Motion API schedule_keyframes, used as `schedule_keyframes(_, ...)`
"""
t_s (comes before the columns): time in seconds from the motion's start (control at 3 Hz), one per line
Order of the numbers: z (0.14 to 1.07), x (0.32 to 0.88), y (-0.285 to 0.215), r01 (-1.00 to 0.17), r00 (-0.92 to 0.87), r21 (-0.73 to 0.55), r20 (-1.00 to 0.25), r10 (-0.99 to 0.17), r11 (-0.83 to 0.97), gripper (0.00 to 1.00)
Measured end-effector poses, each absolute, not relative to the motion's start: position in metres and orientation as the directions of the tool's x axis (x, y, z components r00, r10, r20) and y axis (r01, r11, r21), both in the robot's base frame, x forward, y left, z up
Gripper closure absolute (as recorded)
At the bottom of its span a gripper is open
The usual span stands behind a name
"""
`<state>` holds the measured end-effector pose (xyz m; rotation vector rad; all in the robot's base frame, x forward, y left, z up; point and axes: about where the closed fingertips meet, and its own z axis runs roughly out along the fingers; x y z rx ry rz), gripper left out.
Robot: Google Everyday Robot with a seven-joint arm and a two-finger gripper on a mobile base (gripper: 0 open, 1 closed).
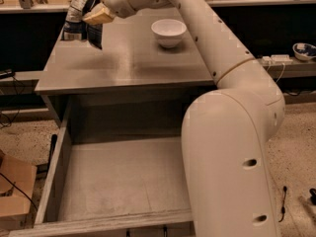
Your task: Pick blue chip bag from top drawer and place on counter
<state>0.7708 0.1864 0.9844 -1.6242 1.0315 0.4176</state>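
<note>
1. We see the gripper [94, 5] over the bench's [123, 65] far-left corner, its fingers [98, 17] opening to release the blue chip bag [75, 15].
2. The top drawer [118, 181] stands open below; a white bowl [169, 31] sits on the bench.

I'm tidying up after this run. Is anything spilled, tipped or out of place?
Nothing looks spilled or damaged. The top drawer stands pulled open. The end effector is releasing the blue chip bag at the far-left corner of the counter, close to its edge. The white bowl sits upright.

blue chip bag [75, 19]: upright, being released by pincer [93, 5] over counter [128, 65] far-left corner | top drawer [123, 177]: pulled out
</note>
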Motion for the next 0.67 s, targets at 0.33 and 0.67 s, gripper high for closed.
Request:
schedule_keyframes(0.33, 0.9843, 0.7707, 0.1865, -0.795, 0.557, -0.606, -0.726, -0.404, -0.007, 0.04)
schedule_keyframes(0.67, 0.9843, 0.7707, 0.1865, -0.795, 0.557, -0.606, -0.726, -0.404, -0.007, 0.0)
